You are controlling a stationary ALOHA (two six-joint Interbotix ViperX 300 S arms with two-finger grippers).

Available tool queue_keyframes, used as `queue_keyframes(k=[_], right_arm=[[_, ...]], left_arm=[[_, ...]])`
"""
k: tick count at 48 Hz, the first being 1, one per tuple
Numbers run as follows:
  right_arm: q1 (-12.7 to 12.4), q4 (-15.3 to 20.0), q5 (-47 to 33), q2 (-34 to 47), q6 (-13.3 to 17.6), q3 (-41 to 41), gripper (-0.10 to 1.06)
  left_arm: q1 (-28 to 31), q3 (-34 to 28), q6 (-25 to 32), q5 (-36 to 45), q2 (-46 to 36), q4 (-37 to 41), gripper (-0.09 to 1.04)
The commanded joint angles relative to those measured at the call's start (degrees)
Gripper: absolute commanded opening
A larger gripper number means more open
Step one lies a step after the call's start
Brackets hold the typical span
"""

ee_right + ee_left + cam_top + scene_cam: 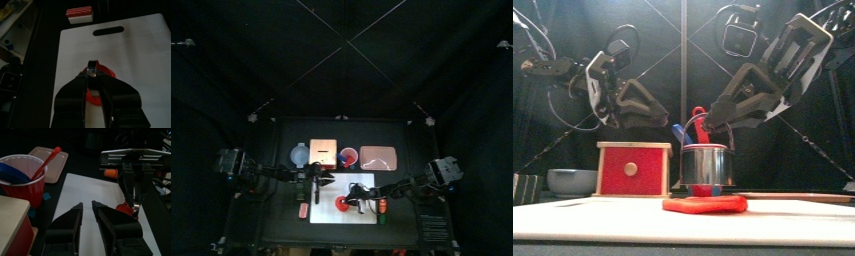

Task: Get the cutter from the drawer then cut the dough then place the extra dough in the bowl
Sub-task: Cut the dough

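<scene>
A round metal cutter (707,165) hangs above the flat red dough (704,205), which lies on the white cutting board (358,190). My right gripper (92,71) reaches down from the right and is shut on the cutter's top, over the dough (105,76); the jaws hide most of the cutter in the right wrist view. My left gripper (87,204) hovers over the board's left part, jaws open with nothing between them, pointing toward the right gripper (132,188). The blue-grey bowl (569,180) stands at the back left beside the wooden box (633,168).
A red cup (20,178) holding a red and a blue knife stands behind the board, with the pink tray (380,157) to its right. A red and white toy (80,12) lies off the board's left end. Small toy foods (382,208) lie by its right end.
</scene>
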Motion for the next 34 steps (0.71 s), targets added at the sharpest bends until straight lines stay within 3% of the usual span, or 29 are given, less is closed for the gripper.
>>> queue_keyframes(k=[1, 34], right_arm=[[0.1, 0.7, 0.0, -0.6, 0.0, -1.3, 0.54], [0.3, 1.2, -0.1, 0.1, 0.0, -1.8, 0.54]], left_arm=[[-0.1, -0.4, 0.1, -0.5, -0.5, 0.0, 0.66], [-0.1, -0.2, 0.1, -0.5, -0.5, 0.0, 0.66]])
